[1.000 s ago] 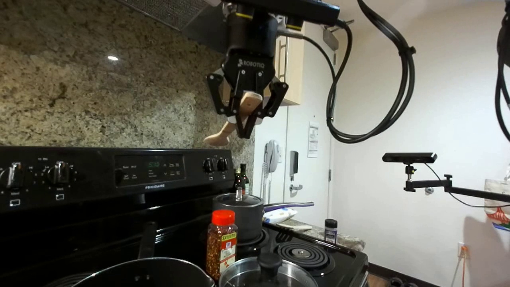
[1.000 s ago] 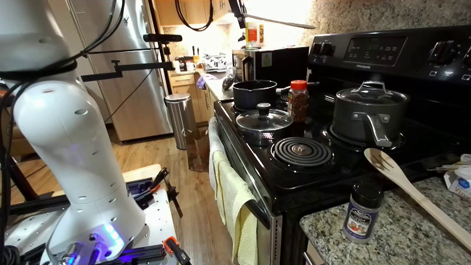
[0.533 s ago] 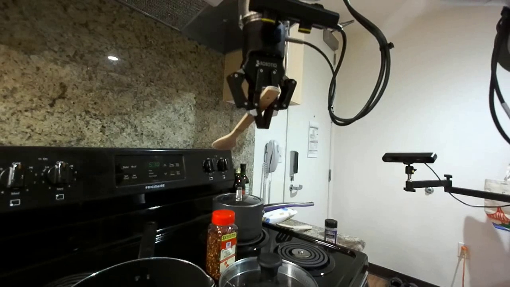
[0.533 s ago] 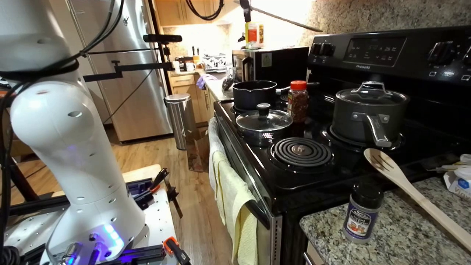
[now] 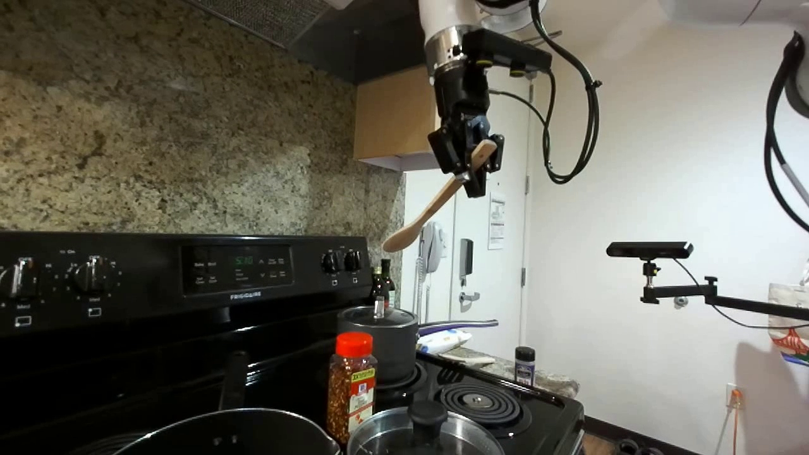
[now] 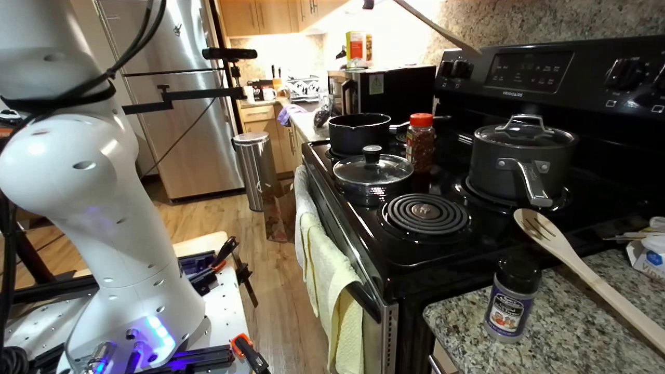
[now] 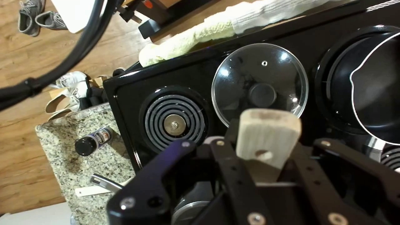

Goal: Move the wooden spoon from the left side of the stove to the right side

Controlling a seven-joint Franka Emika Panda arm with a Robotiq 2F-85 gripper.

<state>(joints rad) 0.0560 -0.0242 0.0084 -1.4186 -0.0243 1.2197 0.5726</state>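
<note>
The wooden spoon [image 5: 436, 205] hangs in the air, tilted, with its bowl low and its handle end up. My gripper [image 5: 475, 183] is shut on the handle near its top end, high above the stove [image 5: 152, 265]. In an exterior view the spoon [image 6: 441, 30] shows at the top edge, bowl pointing towards the stove's back panel; most of the gripper is cut off there. In the wrist view the handle end [image 7: 268, 134] with its hole stands up between the fingers [image 7: 267, 170]; the bowl is hidden. The black stove top [image 7: 187, 75] is below.
On the stove are a lidded pan [image 6: 374, 171], an open pot [image 6: 358, 132], a tall lidded pot [image 6: 519, 163], a red-capped spice jar [image 6: 421, 145] and a bare coil burner [image 6: 426, 214]. A slotted wooden utensil [image 6: 587, 272] and a black-capped jar [image 6: 511, 301] occupy the granite counter.
My gripper has carried the spoon rightwards in an exterior view and turned, so the spoon shows more side-on. In both exterior views the spoon's bowl has moved right and a little lower.
</note>
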